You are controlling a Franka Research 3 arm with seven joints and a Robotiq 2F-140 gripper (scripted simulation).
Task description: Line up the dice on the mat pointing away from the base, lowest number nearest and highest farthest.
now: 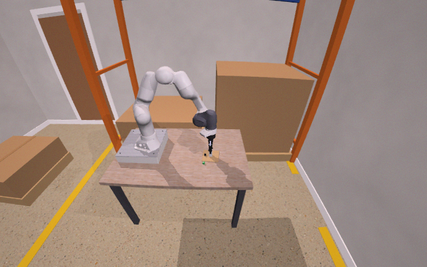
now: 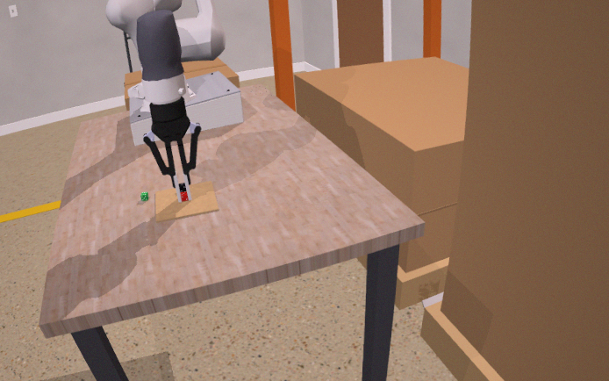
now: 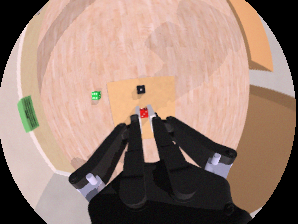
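A small tan mat (image 1: 216,155) (image 2: 202,204) (image 3: 162,92) lies flat on the wooden table (image 1: 189,170) (image 2: 269,215). My gripper (image 1: 210,154) (image 2: 182,197) (image 3: 143,111) points straight down over the mat and is shut on a red die (image 2: 182,196) (image 3: 144,113), which is at or just above the mat's surface. A black die (image 2: 182,185) (image 3: 140,88) rests on the mat just beyond the red one, on the base side. A green die (image 1: 203,162) (image 2: 144,196) (image 3: 96,95) lies on the bare table, just off the mat's edge.
The robot's grey base block (image 1: 141,149) (image 2: 211,105) stands on the table's far end. Large cardboard boxes (image 1: 261,103) (image 2: 395,117) and orange rack posts (image 1: 91,75) (image 2: 280,49) stand beside the table.
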